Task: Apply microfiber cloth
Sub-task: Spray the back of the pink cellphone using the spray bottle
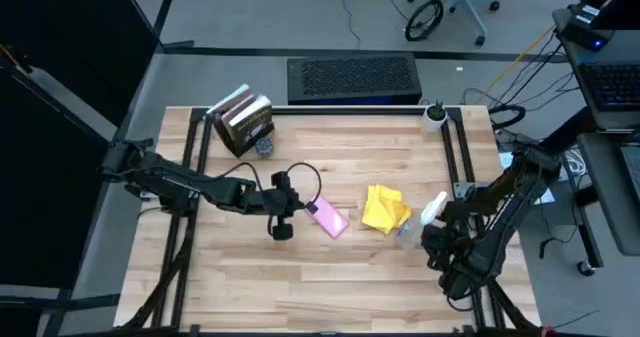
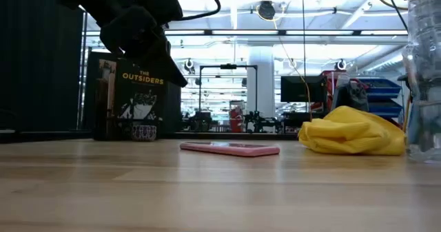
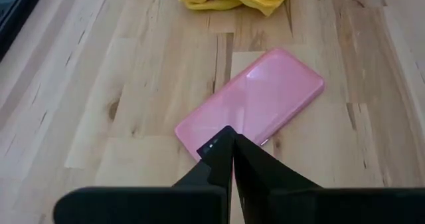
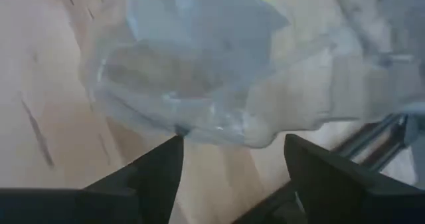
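Microfiber cloth (image 1: 384, 209) lay bunched on your desk (image 1: 300, 277), between the pink phone (image 1: 329, 219) and the spray bottle (image 1: 420, 222). Your left tool (image 3: 232, 154) hovered closed and empty over the phone; your right tool (image 4: 232, 161) gaped empty at the bottle.

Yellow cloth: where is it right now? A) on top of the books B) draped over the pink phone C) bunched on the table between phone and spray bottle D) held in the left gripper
C: the yellow cloth lies bunched on the table, apart from the pink phone, with the spray bottle on its other side; the left gripper is shut and empty over the phone.
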`<state>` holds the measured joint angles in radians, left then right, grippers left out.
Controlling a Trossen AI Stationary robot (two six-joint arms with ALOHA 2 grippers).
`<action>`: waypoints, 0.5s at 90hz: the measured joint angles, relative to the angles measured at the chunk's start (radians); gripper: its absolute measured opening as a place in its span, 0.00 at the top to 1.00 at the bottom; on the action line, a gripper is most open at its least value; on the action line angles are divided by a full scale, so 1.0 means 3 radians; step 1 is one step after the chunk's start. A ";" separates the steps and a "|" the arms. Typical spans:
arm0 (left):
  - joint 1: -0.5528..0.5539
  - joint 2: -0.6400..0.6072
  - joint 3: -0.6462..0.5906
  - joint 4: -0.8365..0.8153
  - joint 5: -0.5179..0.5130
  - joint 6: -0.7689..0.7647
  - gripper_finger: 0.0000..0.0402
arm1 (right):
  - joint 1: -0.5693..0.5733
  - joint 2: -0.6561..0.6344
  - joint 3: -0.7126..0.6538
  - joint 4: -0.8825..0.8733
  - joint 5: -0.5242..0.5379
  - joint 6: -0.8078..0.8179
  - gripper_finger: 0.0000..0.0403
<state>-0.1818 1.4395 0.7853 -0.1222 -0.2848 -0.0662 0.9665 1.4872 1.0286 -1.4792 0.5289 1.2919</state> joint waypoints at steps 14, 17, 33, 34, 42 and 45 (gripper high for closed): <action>0.0000 0.0000 0.0000 0.0000 0.0000 0.0000 1.00 | -0.0048 0.0000 0.0000 0.0121 0.0378 -0.0289 0.40; 0.0000 0.0000 0.0000 0.0001 0.0000 0.0000 1.00 | -0.0060 0.0000 0.0000 0.0154 0.0436 -0.0347 0.40; -0.0010 0.0000 0.0000 0.0098 0.0000 -0.0018 1.00 | -0.0084 0.0000 0.0000 0.0251 0.0421 -0.0360 0.40; -0.0013 0.0000 0.0000 0.0127 0.0000 -0.0018 1.00 | -0.0083 0.0000 0.0000 0.0256 0.0406 -0.0354 0.40; -0.0019 0.0001 0.0000 0.0517 0.0004 0.0005 1.00 | -0.0065 0.0000 0.0000 0.0311 0.0336 -0.0340 0.40; -0.0019 0.0028 0.0000 0.0714 0.0017 0.0017 1.00 | -0.0053 0.0000 0.0000 0.0317 0.0337 -0.0339 0.40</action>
<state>-0.1875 1.4478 0.7853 0.0920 -0.2796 -0.0612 0.9506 1.4872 1.0286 -1.3840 0.6300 1.1902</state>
